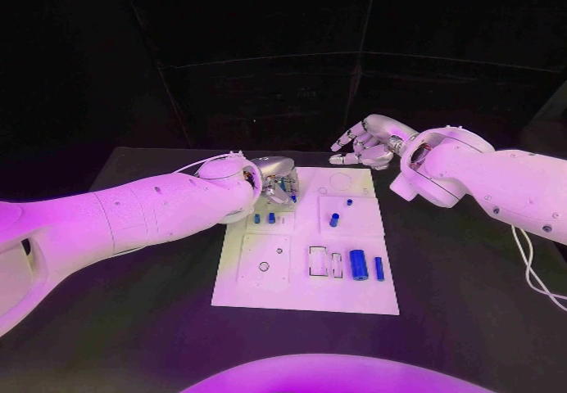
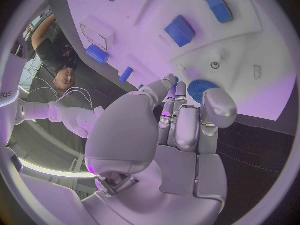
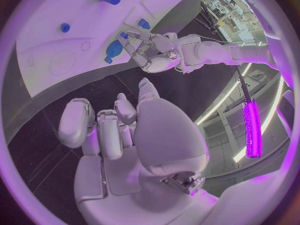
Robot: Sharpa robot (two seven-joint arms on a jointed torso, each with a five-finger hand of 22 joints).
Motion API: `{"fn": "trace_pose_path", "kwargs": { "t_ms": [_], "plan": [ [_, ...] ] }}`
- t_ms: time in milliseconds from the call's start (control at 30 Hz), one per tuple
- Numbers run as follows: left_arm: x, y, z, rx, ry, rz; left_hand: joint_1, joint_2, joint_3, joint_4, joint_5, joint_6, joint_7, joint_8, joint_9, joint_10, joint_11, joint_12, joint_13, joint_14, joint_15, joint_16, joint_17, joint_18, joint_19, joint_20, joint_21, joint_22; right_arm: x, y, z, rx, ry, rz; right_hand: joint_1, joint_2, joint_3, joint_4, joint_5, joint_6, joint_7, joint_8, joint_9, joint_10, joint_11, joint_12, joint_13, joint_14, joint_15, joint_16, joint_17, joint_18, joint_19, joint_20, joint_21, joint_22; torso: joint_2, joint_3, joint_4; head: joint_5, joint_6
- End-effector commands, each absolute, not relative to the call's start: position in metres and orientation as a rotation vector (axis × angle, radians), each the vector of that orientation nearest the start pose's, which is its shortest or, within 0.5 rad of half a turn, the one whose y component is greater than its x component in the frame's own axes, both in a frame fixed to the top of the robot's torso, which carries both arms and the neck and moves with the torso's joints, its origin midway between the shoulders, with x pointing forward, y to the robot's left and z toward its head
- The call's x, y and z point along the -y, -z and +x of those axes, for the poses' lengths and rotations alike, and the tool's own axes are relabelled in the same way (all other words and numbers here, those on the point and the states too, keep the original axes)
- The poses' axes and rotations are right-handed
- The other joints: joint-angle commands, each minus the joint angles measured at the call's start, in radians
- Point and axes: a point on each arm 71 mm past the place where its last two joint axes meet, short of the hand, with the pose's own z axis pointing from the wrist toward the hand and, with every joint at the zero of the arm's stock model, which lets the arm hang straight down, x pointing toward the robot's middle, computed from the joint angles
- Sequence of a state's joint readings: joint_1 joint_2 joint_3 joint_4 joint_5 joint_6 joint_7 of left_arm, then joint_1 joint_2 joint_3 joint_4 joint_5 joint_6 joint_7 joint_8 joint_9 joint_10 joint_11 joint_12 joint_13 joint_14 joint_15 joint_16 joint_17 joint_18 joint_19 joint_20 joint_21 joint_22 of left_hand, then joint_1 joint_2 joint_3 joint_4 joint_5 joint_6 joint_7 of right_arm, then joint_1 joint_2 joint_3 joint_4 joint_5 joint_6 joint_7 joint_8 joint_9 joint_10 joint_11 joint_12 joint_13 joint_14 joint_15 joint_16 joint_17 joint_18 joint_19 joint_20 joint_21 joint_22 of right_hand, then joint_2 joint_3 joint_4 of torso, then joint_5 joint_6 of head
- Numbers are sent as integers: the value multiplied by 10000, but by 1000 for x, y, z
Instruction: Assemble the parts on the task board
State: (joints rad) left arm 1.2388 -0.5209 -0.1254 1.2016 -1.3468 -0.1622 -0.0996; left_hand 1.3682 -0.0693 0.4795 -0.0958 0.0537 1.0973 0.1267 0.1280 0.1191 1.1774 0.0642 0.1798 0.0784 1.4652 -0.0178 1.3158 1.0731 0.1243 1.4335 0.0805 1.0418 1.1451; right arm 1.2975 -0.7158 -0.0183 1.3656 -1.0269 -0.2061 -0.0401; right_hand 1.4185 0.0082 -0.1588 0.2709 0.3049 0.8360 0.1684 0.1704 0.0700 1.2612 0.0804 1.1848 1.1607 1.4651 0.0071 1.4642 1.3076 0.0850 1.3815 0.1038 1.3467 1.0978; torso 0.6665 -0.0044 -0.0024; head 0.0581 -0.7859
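The white task board (image 1: 355, 303) lies in the middle of the black table. My left hand (image 1: 274, 178) hangs over the board's far left corner. Its fingers (image 2: 175, 92) and thumb sit on either side of a round blue toothed part (image 2: 199, 87) and pinch it above the board (image 2: 262, 55). The same part (image 3: 114, 50) shows beside my left hand (image 3: 153, 52) in the right wrist view. My right hand (image 1: 369, 141) hovers beyond the board's far edge, fingers (image 3: 100, 130) apart and holding nothing. Several blue parts lie on the board, among them a cylinder (image 1: 358, 264) and a peg (image 1: 334, 219).
A rectangular recess (image 1: 319, 262) and a ring outline (image 1: 340, 182) mark the board. Two short blue pegs (image 1: 264, 218) stand close to my left forearm. A white cable (image 1: 534, 274) trails on the table at the right. Bare black table surrounds the board.
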Motion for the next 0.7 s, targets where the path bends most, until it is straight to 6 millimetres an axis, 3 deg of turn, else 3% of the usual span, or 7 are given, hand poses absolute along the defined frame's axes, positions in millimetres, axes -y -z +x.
{"fn": "trace_pose_path", "kwargs": {
  "t_ms": [33,233,700],
  "plan": [
    [-129,211,528,-18295,6844,1729,-14,44,60,-22,-38,75,27,17,2,72,-6,-68,10,49,-43,62,17,-134,34,-35,19,1,180,143,531,-17369,-8941,1492,-20,104,-66,-16,53,-33,1,69,-6,-23,-8,21,11,699,-85,-43,1141,37,-40,-17,-46,10,-9,8,33,19,20],
    [-147,199,524,-18200,7005,1231,-24,44,68,-26,-38,99,27,21,3,95,-8,-75,13,51,-43,58,2,-136,40,-36,24,6,181,145,531,-17394,-8914,1517,-20,104,-66,-16,53,-33,1,69,-6,-23,-8,21,11,699,-85,-43,1141,37,-40,-17,-46,10,2,2,-3,41,30],
    [-187,199,521,-18668,6373,617,-76,30,67,-18,-40,145,21,24,4,142,-12,-95,17,60,-45,67,6,-140,53,-38,36,20,185,145,531,-17393,-8850,1572,-20,104,-66,-16,53,-33,1,69,-6,-23,-8,21,11,699,-85,-43,1141,37,-40,-17,-46,10,1,10,-4,60,18]
  ]
}}
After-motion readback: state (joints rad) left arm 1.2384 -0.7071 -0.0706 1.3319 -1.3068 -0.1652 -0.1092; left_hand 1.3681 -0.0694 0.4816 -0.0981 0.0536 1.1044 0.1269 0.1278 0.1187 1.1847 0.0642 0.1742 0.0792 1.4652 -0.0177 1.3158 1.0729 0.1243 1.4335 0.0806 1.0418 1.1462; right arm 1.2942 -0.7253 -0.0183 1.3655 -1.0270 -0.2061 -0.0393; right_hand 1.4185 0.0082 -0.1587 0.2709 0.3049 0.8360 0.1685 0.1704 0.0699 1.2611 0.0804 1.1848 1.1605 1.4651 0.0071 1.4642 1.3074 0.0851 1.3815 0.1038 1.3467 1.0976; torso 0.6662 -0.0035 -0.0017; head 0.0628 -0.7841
